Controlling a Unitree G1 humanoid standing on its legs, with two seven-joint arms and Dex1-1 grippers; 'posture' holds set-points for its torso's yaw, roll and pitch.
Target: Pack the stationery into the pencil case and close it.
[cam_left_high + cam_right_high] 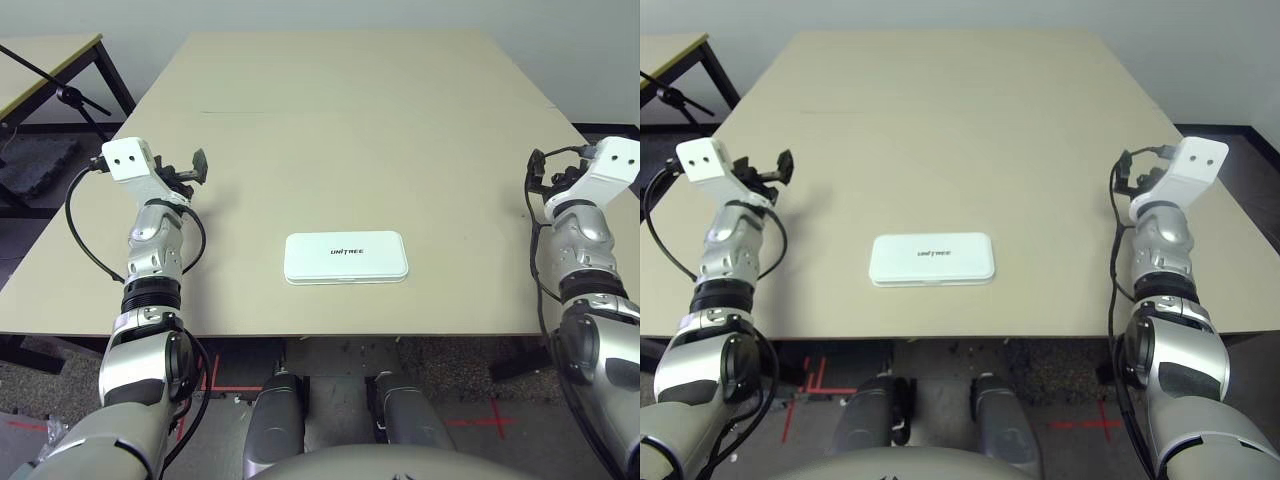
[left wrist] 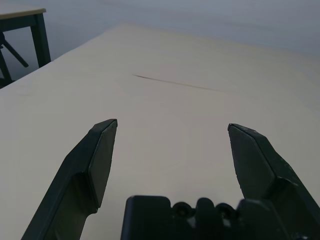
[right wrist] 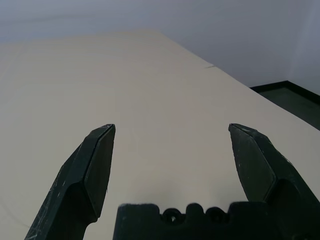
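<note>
The pencil case (image 1: pixel 345 268) lies flat and shut on the table (image 1: pixel 350 120), between the two grippers and closer to the robot's body than either, to the right of the left gripper (image 2: pixel 172 150) and to the left of the right gripper (image 3: pixel 172 150), somewhat nearer the left one. Its closed lid hides the inside, so the contents cannot be told; the dark UNITREE lettering reads clearly in the left eye view but is hard to make out in the right eye view. The left gripper is open, its two black fingers wide apart with bare tabletop between them. The right gripper is open the same way, gripping nothing. Both are partly hidden behind their white wrist housings in the eye views. Ahead of the left gripper runs a thin dark line (image 2: pixel 172 82), scratch or seam, I cannot tell. Beyond that gripper's left side, a second table (image 1: pixel 40 65) is cut off by the picture edge
</note>
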